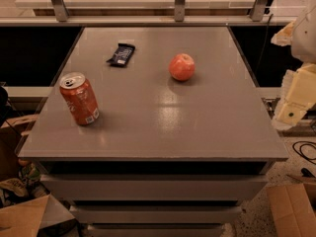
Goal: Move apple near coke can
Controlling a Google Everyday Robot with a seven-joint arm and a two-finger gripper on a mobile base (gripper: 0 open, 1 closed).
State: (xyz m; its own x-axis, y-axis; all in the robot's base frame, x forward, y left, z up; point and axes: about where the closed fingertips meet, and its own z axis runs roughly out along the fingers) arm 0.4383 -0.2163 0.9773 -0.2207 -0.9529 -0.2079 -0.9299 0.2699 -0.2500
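The apple (181,66) is round and red-orange, and it sits on the grey table (163,127) right of centre, toward the back. The coke can (79,98), red with a silver top and pull tab, stands upright near the table's front left edge. The two are well apart. My gripper (295,95) shows as pale cream parts at the right edge of the view, beyond the table's right side. It is off the table surface, far from the apple and touching nothing.
A flat dark snack wrapper (121,54) lies at the back left of the table. Cardboard boxes (291,209) and clutter sit on the floor at the front left and right. A railing and counter run behind the table.
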